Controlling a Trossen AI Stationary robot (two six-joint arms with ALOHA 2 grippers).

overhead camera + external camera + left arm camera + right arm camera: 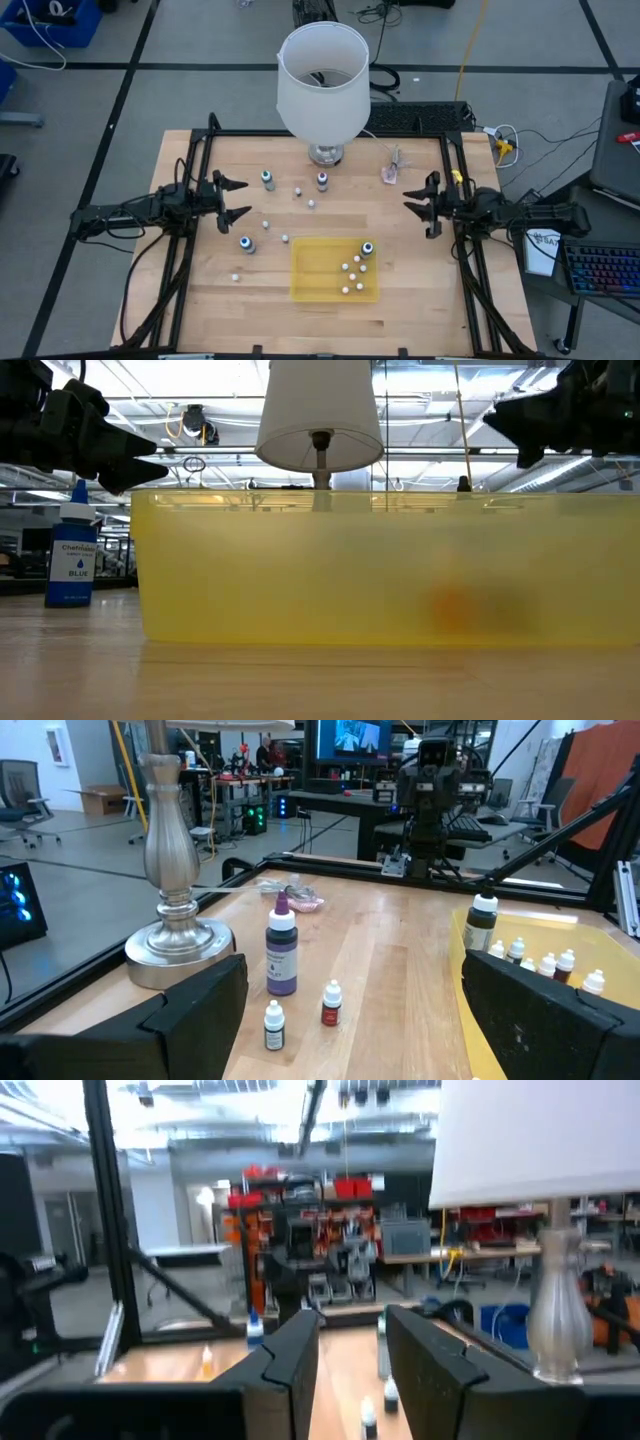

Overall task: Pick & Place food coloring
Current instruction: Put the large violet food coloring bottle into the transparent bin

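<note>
Three dark food coloring bottles with pale caps stand upright on the wood in the high view: one point(267, 179), one point(322, 180) and one point(246, 243). A fourth point(367, 248) stands in the yellow tray point(300, 285). My left gripper point(240, 198) hovers open at the table's left, between the two left bottles. In its wrist view point(355, 995) a purple bottle point(281, 955) stands ahead. My right gripper point(408, 201) hovers open at the right, above bare wood, seen also in its wrist view point(352, 1335). The low view shows a blue bottle point(73, 550).
A lamp with a white shade point(322, 80) stands at the far middle on a metal base point(180, 945). Several tiny dropper bottles dot the wood point(298, 191) and lie in the tray point(352, 272). A pinkish scrap point(390, 172) lies far right. Black frame rails border the table.
</note>
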